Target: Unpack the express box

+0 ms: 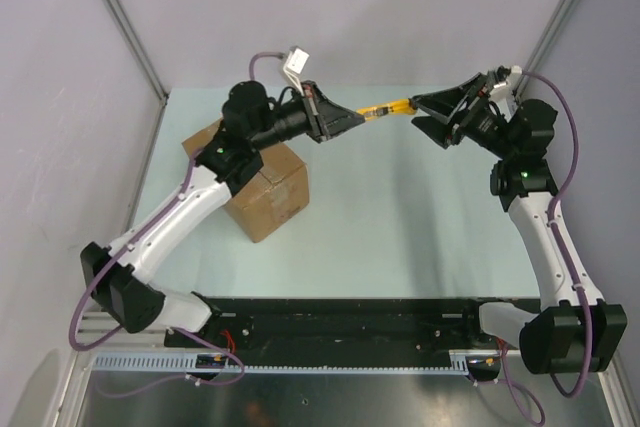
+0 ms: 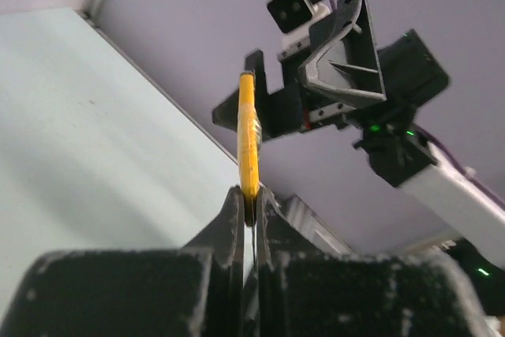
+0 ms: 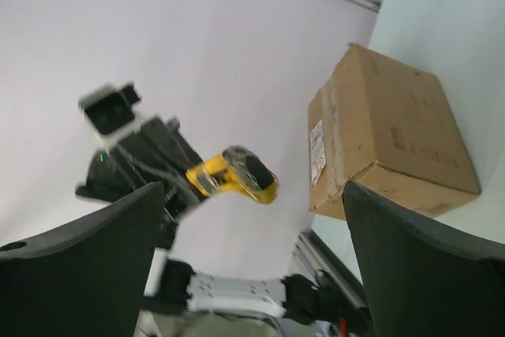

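Observation:
The express box [image 1: 265, 190], brown cardboard with closed flaps, stands on the table at the left under my left arm; it also shows in the right wrist view [image 3: 387, 132] with a white label on its side. My left gripper [image 1: 358, 120] is shut on one end of a yellow utility knife [image 1: 385, 110], held in the air above the table; the knife stands up between its fingers in the left wrist view [image 2: 248, 140]. My right gripper [image 1: 425, 112] is open, its fingers either side of the knife's far end [image 3: 237, 175], not touching it.
The pale green table [image 1: 400, 217] lies between the arms. Grey walls and metal frame posts [image 1: 125, 22] enclose the back and sides. A black rail [image 1: 340, 322] runs along the near edge by the arm bases.

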